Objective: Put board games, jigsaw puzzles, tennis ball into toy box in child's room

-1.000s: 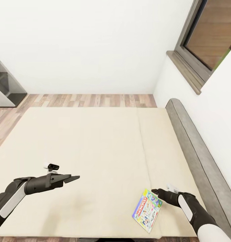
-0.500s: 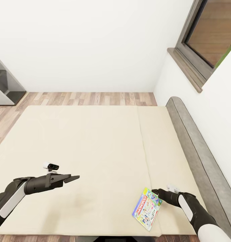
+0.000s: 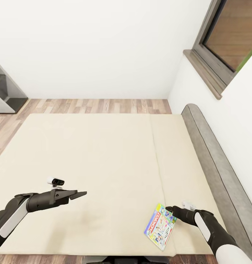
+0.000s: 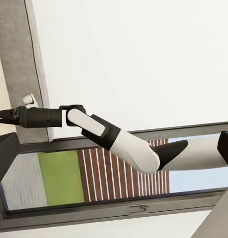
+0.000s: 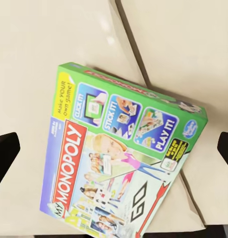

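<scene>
Monopoly box (image 3: 160, 226) lies flat on the bed (image 3: 104, 157) near its front edge, across the mattress seam toward the headboard (image 3: 210, 161). We see the right gripper (image 3: 170, 209) spread wide just over it — holding nothing; left gripper (image 3: 82, 194) also spread wide, empty.

Bright, even, soft-shadowed simulator light
</scene>
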Controlling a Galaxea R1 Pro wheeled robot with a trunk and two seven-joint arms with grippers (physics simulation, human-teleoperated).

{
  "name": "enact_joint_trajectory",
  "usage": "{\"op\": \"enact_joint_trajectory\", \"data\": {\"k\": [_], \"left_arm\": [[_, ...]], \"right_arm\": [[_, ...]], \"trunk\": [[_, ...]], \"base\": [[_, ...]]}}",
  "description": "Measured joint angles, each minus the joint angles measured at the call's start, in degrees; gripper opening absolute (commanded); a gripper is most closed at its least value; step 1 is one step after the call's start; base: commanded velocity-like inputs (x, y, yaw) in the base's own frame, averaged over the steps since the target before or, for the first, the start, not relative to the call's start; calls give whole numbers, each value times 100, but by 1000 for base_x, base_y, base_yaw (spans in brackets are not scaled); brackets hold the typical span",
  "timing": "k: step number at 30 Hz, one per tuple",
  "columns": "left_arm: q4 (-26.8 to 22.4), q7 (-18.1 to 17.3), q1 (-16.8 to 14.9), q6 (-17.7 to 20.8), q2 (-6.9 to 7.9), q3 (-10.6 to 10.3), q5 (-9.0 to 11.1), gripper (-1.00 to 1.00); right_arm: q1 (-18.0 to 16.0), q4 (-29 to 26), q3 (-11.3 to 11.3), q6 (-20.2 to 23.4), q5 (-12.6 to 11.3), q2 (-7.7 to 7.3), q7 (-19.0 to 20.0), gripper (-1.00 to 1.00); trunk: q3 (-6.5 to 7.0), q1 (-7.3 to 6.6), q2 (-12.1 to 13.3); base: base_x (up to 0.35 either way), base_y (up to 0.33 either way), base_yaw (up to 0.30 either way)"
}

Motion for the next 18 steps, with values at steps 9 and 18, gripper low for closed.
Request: {"op": "enact_joint_trajectory", "data": {"k": [9,18], "left_arm": [[4,0,0,0,0,0,0,100],[1,0,0,0,0,0,0,100]], "right_arm": [[0,-3,3,0,0,0,-5,100],[0,-6,16,-6,0,8,-10,100]], "trunk": [[-76,0,0],[-92,0,0]], "base": [[0,0,0],[0,0,0]]}}
